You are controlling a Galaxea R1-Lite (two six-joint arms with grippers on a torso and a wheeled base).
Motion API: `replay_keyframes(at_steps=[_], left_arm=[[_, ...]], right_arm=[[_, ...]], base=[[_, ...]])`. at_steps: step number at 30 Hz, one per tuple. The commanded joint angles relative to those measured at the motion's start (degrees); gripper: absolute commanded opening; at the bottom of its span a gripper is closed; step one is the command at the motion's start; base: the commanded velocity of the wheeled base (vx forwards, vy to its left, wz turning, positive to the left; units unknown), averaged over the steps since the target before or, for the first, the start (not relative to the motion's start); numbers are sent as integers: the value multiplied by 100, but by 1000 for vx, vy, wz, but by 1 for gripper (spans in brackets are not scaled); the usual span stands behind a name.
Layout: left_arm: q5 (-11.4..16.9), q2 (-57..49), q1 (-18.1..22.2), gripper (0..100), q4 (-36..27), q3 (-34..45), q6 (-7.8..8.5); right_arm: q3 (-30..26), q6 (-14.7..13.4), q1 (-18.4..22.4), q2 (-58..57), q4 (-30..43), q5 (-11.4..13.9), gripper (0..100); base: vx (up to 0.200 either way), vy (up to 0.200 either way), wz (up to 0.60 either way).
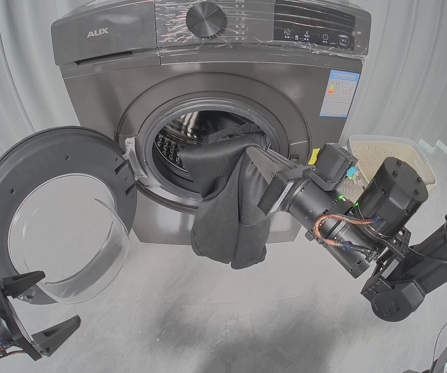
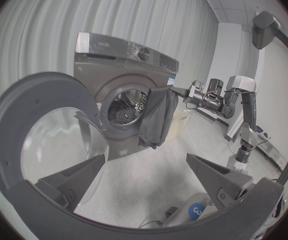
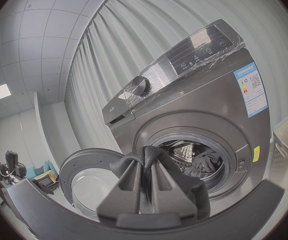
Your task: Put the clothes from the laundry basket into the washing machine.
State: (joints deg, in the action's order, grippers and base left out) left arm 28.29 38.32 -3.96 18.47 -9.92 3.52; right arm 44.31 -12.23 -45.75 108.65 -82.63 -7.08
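Observation:
A grey front-loading washing machine stands with its round door swung wide to the left. My right gripper is shut on a black garment just in front of the drum opening; the cloth hangs down past the lower rim. In the right wrist view the fingers pinch the black garment, and more dark clothes lie inside the drum. My left gripper is open and empty, low at the left beneath the door. The cream laundry basket sits right of the machine.
Pale curtains hang behind the machine. Bare grey floor spreads in front of it. The open door stands close above my left gripper.

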Motion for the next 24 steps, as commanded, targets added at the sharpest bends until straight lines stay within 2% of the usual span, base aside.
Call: replay_keyframes(at_steps=[1,9,13,24], left_arm=[[62,1662,-641,100,500,-194,17],[71,2892,-825,100,1036,-361,26],[71,3639,-984,100,1537,-502,-10],[-61,4606,-1265,100,2082,-924,-53]], right_arm=[[121,-8,14,103,1,-12,0],[60,-8,-39,103,-43,-30,0],[34,-8,-48,103,-43,-30,0],[69,-8,-92,130,-69,-30,0]], base=[[0,0,0],[0,0,0],[0,0,0],[0,0,0]])
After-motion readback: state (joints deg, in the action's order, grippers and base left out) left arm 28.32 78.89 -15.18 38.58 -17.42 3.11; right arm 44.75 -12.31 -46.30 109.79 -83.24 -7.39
